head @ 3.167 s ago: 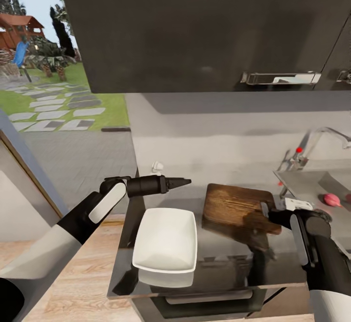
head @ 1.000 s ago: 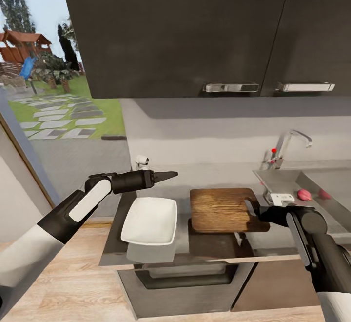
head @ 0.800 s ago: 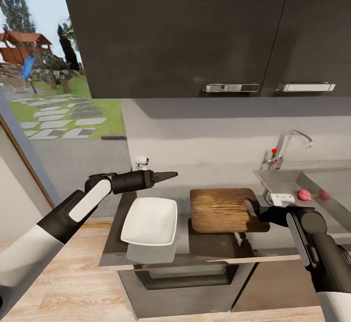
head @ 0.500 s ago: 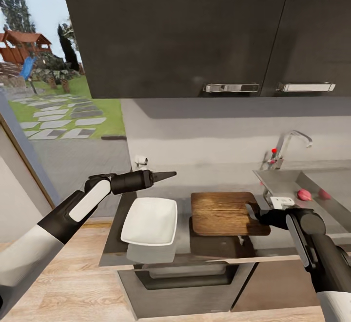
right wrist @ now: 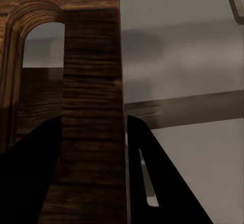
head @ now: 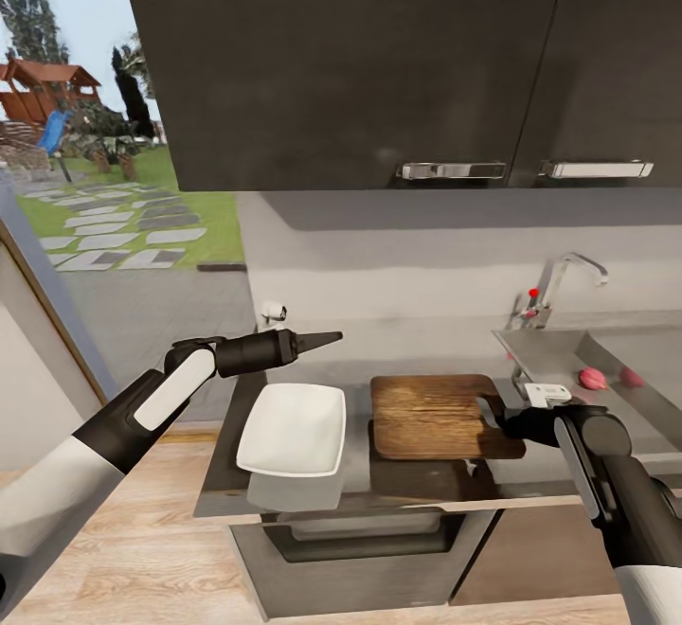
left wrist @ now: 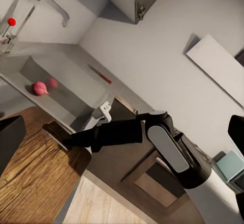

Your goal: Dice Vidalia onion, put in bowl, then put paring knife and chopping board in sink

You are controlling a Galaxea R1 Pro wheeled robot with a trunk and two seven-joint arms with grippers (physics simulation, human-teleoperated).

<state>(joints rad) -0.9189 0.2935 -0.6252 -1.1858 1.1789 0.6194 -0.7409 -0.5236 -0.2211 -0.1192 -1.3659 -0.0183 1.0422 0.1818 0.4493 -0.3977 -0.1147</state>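
Note:
The dark wooden chopping board (head: pixel 426 414) lies over the dark glossy countertop (head: pixel 360 483), just right of the white bowl (head: pixel 291 429). My right gripper (head: pixel 494 412) is shut on the board's right end, beside the slot handle; the right wrist view shows the board (right wrist: pixel 91 81) between both fingers. The left gripper (head: pixel 327 337) hovers behind the bowl, and its fingers (left wrist: pixel 10 140) stand wide apart and hold nothing. A pink Vidalia onion (head: pixel 592 378) sits in the steel sink (head: pixel 549 350). The thin red paring knife (left wrist: pixel 100 74) lies on the counter beyond the sink.
A chrome tap (head: pixel 561 282) with a red dot rises behind the sink. Dark wall cabinets (head: pixel 379 57) hang low over the counter. A window on the left looks onto a garden. Pale wood floor runs before the cabinet fronts.
Earlier the camera shifted, bringing the sink further into view. Over the last second the right gripper and the board have slid slightly toward the counter's front edge. The left arm and bowl stay put.

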